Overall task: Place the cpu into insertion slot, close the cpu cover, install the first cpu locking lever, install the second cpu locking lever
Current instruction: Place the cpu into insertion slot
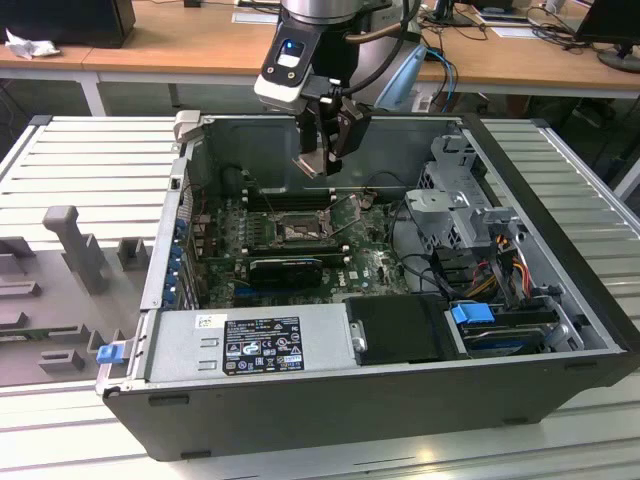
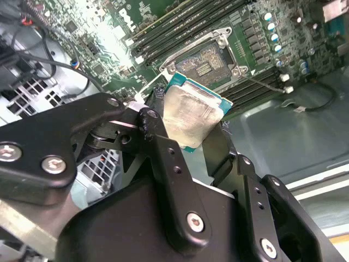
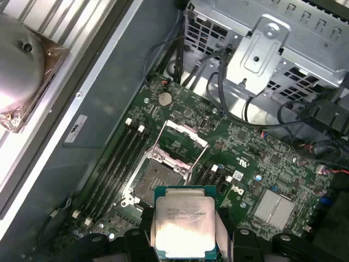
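Tool (image 1: pixel 325 160) with cpu (image 3: pixel 184 226) above insertion slot (image 3: pixel 155 183)

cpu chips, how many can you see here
1. The cpu is gripped in the end effector, above the motherboard and close to the insertion slot, which holds no chip.

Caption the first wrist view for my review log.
Gripper holds the cpu above the motherboard, near the insertion slot, cpu cover open.
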### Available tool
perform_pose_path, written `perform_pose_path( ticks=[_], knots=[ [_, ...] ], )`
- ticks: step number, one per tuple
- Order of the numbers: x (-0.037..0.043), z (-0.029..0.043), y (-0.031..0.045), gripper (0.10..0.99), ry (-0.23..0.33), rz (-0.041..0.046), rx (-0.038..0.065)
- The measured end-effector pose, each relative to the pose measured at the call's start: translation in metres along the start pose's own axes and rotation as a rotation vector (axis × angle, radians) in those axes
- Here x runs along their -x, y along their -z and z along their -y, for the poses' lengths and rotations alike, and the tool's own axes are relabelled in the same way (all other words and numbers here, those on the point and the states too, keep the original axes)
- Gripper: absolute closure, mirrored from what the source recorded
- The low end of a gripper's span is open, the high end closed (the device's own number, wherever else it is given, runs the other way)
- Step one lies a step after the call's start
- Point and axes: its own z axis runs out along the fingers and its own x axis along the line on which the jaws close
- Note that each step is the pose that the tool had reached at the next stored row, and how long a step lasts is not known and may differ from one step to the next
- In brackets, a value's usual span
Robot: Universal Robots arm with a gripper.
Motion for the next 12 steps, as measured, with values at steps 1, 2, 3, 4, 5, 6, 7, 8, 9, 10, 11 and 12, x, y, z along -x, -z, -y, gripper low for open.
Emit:
perform_pose_path(
  ticks=[1, 2, 3, 4, 5, 6, 7, 8, 9, 10, 11, 12],
  knots=[
    [0.0, 0.0, 0.0, 0.561, -0.007, 0.0007, 0.0],
    [0.0, 0.0, -0.0003, 0.561, -0.012, 0.001, 0.0],
    [0.0, 0.0, -0.0009, 0.561, -0.016, 0.0013, 0.0],
    [0.0, 0.0001, -0.0013, 0.561, -0.016, 0.0014, 0.0],
    [0.0, 0.0002, -0.0021, 0.561, -0.016, 0.0013, 0.0],
    [0.0, 0.0003, -0.0029, 0.561, -0.016, 0.0014, 0.0],
    [0.0, 0.0003, -0.0035, 0.561, -0.016, 0.0014, 0.0],
    [0.0001, 0.0004, -0.0043, 0.561, -0.016, 0.0013, 0.0],
    [0.0001, 0.0005, -0.0054, 0.561, -0.016, 0.0014, 0.0],
    [0.0001, 0.0005, -0.0061, 0.561, -0.016, 0.0014, 0.0],
    [0.0001, 0.0006, -0.0072, 0.561, -0.016, 0.0014, 0.0],
    [0.0001, 0.0007, -0.008, 0.561, -0.016, 0.0014, 0.0]
  ],
)
